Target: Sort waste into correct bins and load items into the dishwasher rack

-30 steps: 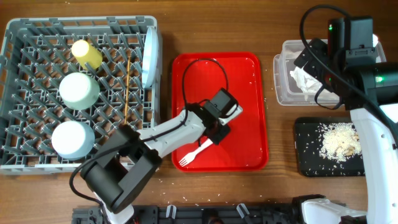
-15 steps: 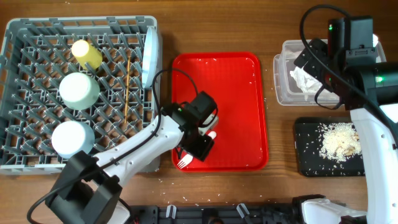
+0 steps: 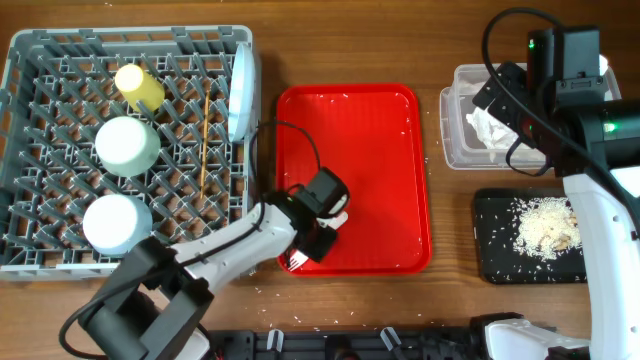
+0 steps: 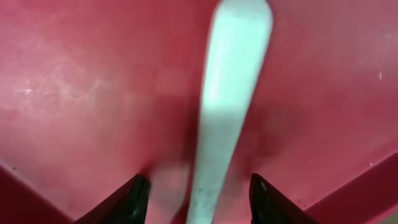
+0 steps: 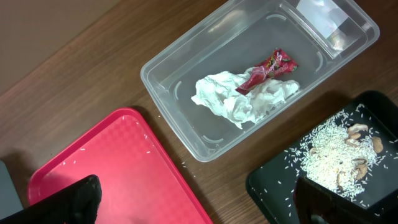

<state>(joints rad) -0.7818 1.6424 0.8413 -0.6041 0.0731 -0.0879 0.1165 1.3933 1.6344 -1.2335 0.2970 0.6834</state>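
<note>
White fork point(image 4: 227, 112) is seen at red tray's point(image 3: 385, 140) near-left corner, handle lying lengthwise between left gripper's point(image 4: 200, 202) parted jaws, nothing clamped yet; right gripper point(image 5: 196, 208), spread wide, is well apart.

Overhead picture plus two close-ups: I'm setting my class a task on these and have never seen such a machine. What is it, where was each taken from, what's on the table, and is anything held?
It is two robot arms at a table. One picture looks down from above; the others come from cameras on each wrist. The grey dishwasher rack holds a yellow cup, two bowls, chopsticks and a plate. A white fork lies on the red tray; the left arm's fingers stand open either side of its handle, not gripping. The right arm's fingers are open and empty above the clear tub, with a napkin and red wrapper inside, and the black tray of rice.
</note>
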